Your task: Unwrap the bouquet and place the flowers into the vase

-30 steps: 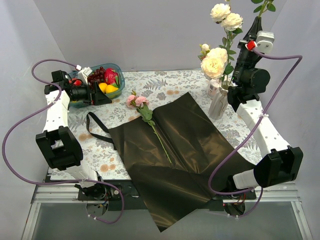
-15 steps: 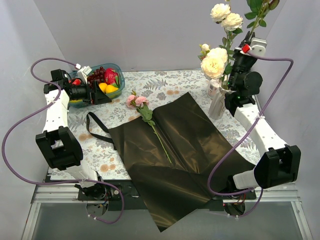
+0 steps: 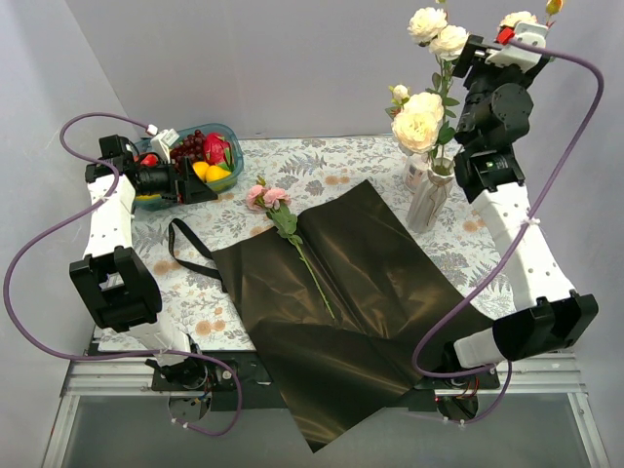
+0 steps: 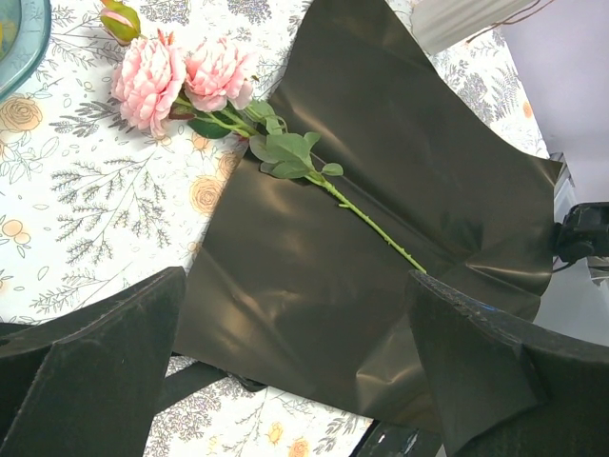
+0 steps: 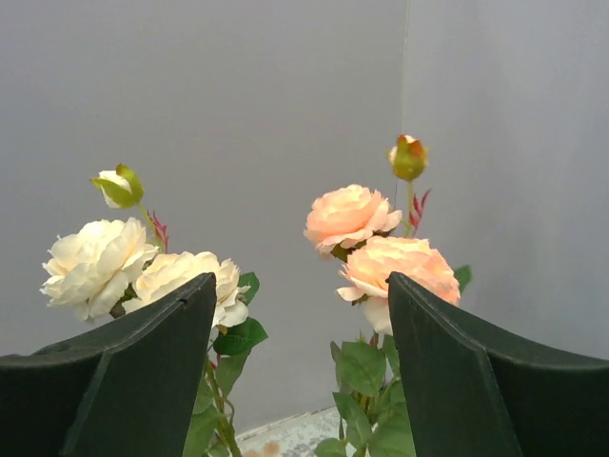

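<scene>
The pink rose (image 3: 292, 239) lies across the paper (image 3: 390, 283), blooms off its far-left edge and stem slanting toward its middle. Your left gripper (image 3: 208, 185), fingers apart, sits nearer, left of that edge. Your right gripper (image 5: 300, 286) hangs high off the paper's far-right side, fingers apart and empty.

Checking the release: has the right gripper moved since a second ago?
Yes. In the top view the right gripper has shifted up the picture, farther from the vase.
</scene>
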